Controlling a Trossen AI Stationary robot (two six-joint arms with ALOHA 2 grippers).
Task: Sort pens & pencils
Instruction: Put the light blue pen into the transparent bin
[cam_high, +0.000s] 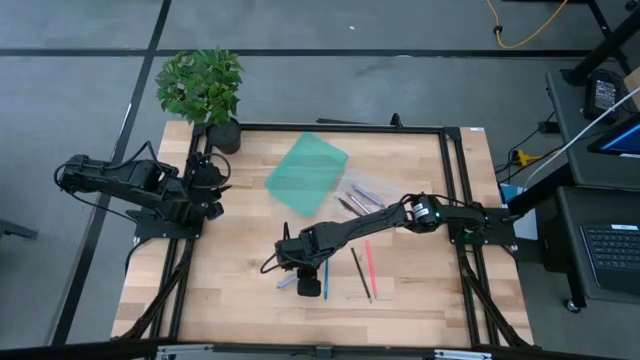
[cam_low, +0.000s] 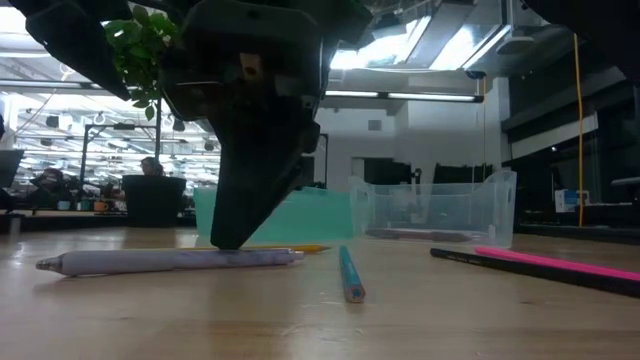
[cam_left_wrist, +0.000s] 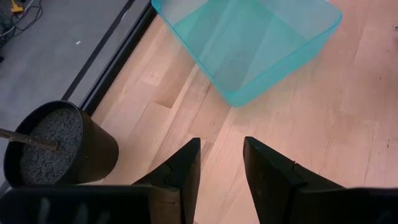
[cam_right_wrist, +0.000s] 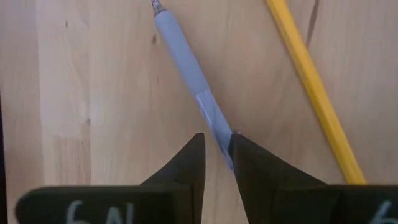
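A lavender pen (cam_right_wrist: 186, 62) lies flat on the wood near the table's near middle (cam_high: 287, 283), and my right gripper (cam_right_wrist: 217, 140) is part open around it, reaching down from above (cam_low: 235, 240). Beside it a yellow pencil (cam_right_wrist: 311, 81) rests on the table. A blue pencil (cam_low: 350, 277), a dark pencil (cam_high: 358, 272) and a pink one (cam_high: 370, 268) also lie flat close by. More sticks lie in the clear bin (cam_high: 365, 190). My left gripper (cam_left_wrist: 222, 162) is open and waits at the table's left side (cam_high: 213, 190), touching nothing. My right gripper has the lavender pen between its two open fingers on the pen's smooth half (cam_right_wrist: 219, 127), away from the pointed tip. The fingers come from above, pointing down, and stand across the pen. The whole pen lies level on the table (cam_low: 170, 261).
A teal bin (cam_high: 307, 173) sits at the table's far middle, with the clear bin just to its right. A potted plant (cam_high: 203, 85) stands at the far left corner, its pot (cam_left_wrist: 56, 146) close to my left gripper. Bare wood lies left of the pens.
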